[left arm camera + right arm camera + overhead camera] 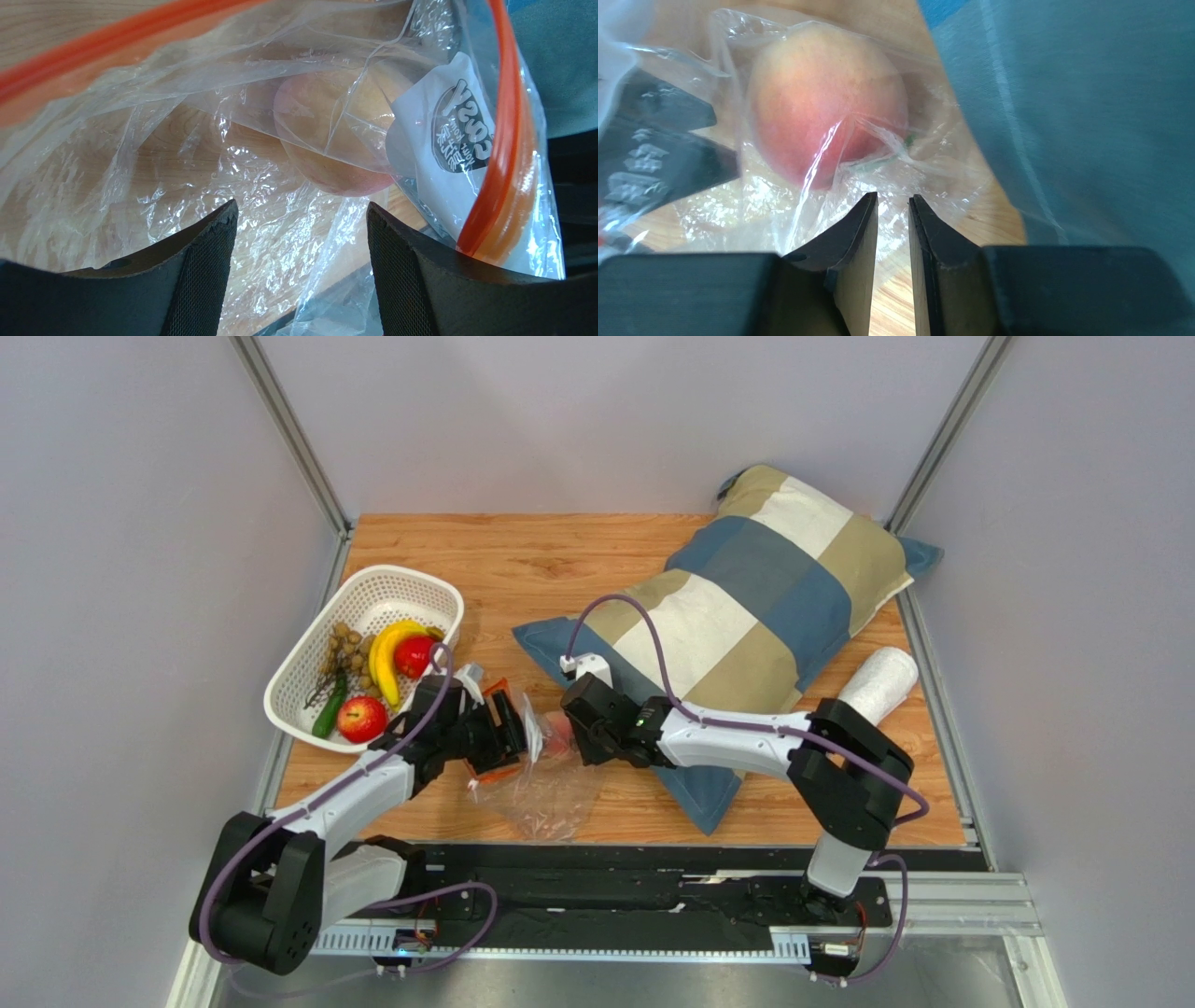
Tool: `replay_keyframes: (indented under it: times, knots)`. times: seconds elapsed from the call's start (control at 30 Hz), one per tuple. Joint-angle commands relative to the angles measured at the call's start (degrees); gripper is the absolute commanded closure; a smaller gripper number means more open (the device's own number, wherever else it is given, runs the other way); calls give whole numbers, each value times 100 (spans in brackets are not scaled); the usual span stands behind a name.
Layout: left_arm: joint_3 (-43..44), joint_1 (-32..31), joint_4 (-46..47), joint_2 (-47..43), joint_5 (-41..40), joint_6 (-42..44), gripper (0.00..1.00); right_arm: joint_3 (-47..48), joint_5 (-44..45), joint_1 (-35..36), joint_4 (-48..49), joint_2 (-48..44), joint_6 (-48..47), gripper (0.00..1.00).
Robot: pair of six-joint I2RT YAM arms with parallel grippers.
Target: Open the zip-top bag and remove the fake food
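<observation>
Five pieces out: a banana (386, 651), two apples (362, 717), a grape bunch (344, 647) and a dark green vegetable (328, 714) are seen in the white mesh basket (368, 588) at the far left of the tabletop (505, 567).
One piece left: a peach (822, 105) is seen inside the zip-top bag (540, 791), which lies near the front edge, between the two arms.
Progress: the mouth is judged open, as its orange-red zipper strip (509, 140) is parted in the left wrist view. Only the peach's removal is judged outstanding.
Left end effector (300, 208): held open, fingers wide apart, at the bag's mouth; nothing is gripped.
Right end effector (892, 199): jaws nearly together beside the peach; whether film is pinched cannot be told.
Textures: the bag is thin, clear, crinkled and glossy, with a white printed label (456, 119). The peach is round and matte, blushed red over yellow. The basket is rigid lattice plastic.
Nearby: a patchwork pillow (758, 602) is laid at far right.
</observation>
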Motion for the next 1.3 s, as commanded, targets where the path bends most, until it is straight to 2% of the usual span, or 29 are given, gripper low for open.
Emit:
replay_keyframes:
  times: [0.0,0.23,0.4,0.57,0.87,0.93,1.0,1.1,1.13,1.17,1.23,1.27]
  knots:
    - [139,-39,168,-246,-79,102,28,337,585,-38,-200,-688,-468,73]
    - [59,-39,352,-273,71,40,23,750,445,-187,-23,84,-970,73]
    - [94,-39,791,43,272,-12,18,900,-160,-179,372,559,-865,73]
    - [296,-48,731,465,264,49,18,795,-574,-187,696,630,-365,75]
    - [516,-48,827,991,-333,365,18,592,-1057,-275,943,656,-206,78]
    - [569,-48,844,1098,-395,409,24,549,-1058,-284,961,674,-197,79]
    - [543,-48,871,1072,-483,436,36,496,-1006,-310,970,682,-171,79]
    - [551,-48,608,783,-632,480,50,320,-935,-416,1040,700,-92,82]
    - [604,-48,259,556,-676,488,56,285,-900,-442,1049,709,-30,84]
    - [639,-48,56,423,-729,497,72,241,-882,-494,1049,735,-4,85]
    - [718,-48,-566,-32,-755,524,85,223,-838,-530,1049,823,23,86]
    - [762,-48,-832,-218,-825,524,97,223,-821,-556,1049,849,32,86]
